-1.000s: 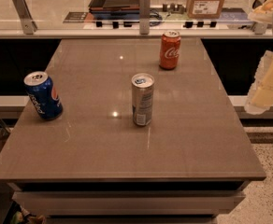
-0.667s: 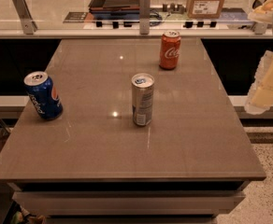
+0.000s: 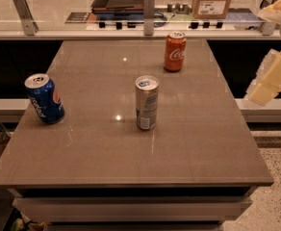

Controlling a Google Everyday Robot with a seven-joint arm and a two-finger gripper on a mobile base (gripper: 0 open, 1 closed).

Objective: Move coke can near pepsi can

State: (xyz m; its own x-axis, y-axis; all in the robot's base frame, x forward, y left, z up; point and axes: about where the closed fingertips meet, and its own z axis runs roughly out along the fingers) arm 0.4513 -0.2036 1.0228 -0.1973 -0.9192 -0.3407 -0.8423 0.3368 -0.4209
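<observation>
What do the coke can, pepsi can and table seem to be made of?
Coke can: probably thin metal, glossy red paint, bare silver top. Pepsi can: the same, painted blue. Table: smooth grey-brown laminate or stone, unclear which; it mirrors lights. The gripper hangs off the table's right edge.

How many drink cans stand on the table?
3: the coke can at the far right, the slim silver can in the middle, the pepsi can near the left edge. The gripper hangs right of the table.
</observation>
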